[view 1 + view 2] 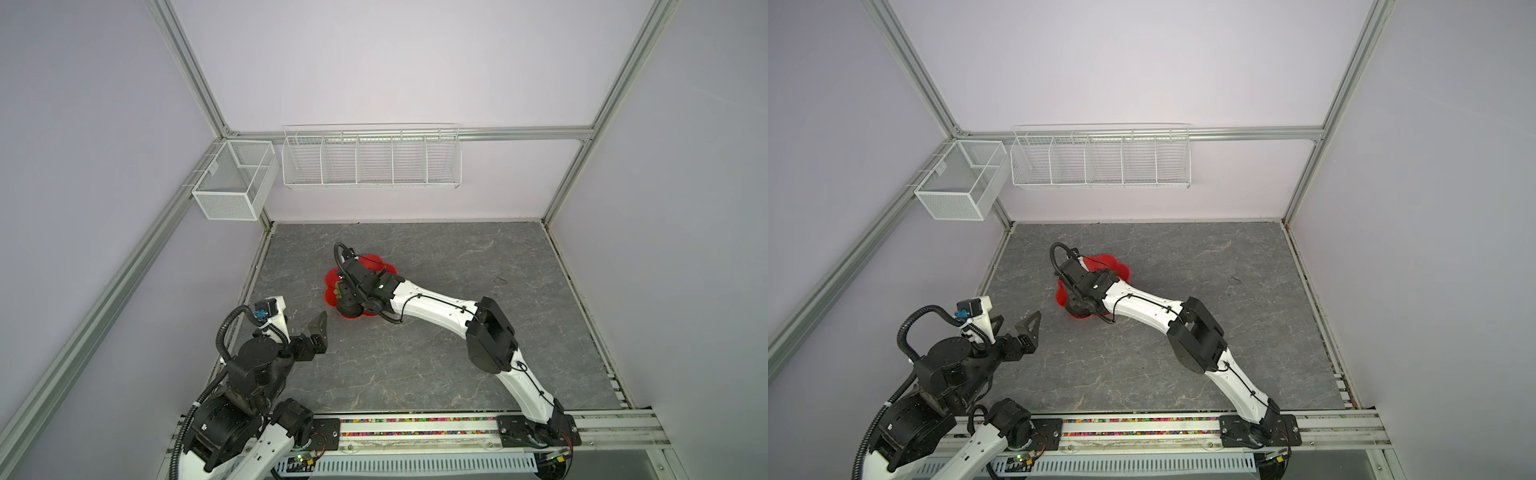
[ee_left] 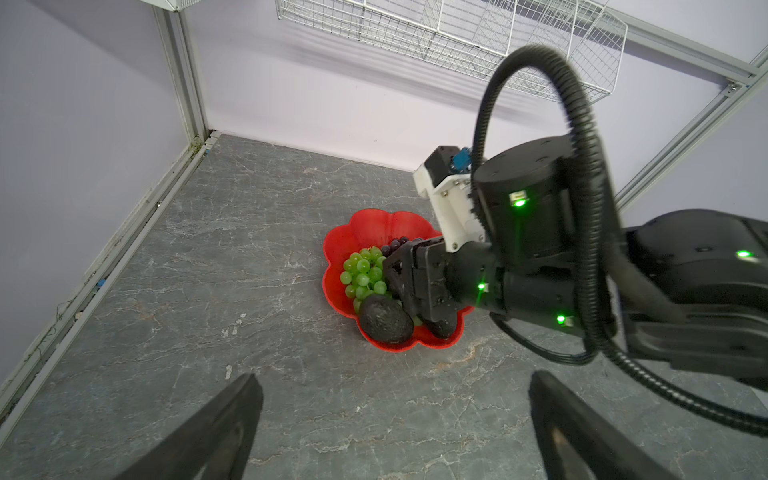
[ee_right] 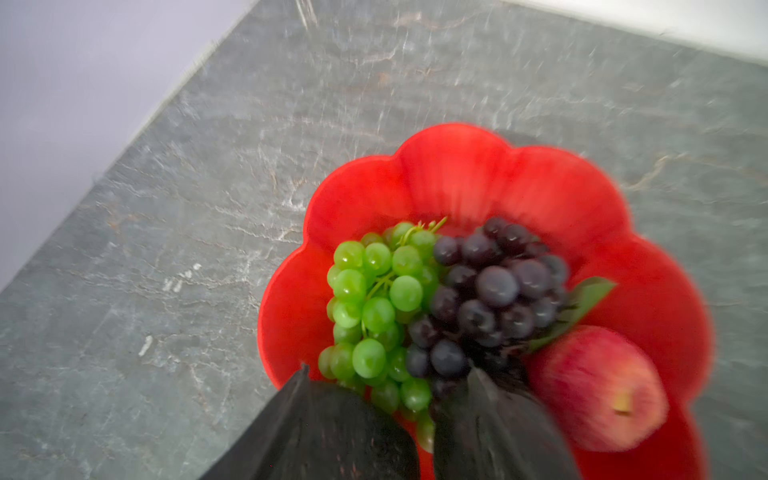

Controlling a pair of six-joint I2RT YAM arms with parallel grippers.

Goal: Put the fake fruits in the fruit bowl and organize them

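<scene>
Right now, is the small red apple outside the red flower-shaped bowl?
No, the small red apple lies inside the red flower-shaped bowl.

The bowl (image 3: 457, 174) is glossy red. The green grapes (image 3: 370, 299) are bright and light. The purple grapes (image 3: 494, 286) are dark, almost black, with a green leaf (image 3: 590, 295). The apple (image 3: 598, 386) is red with paler pink streaks and a yellowish spot at the stalk. The avocado (image 2: 384, 320) is blackish and dull. The bench (image 1: 457, 365) is grey with thin pale veins, like marble. The walls (image 1: 374, 62) are pale lilac and the baskets (image 1: 370, 158) are white wire.
</scene>
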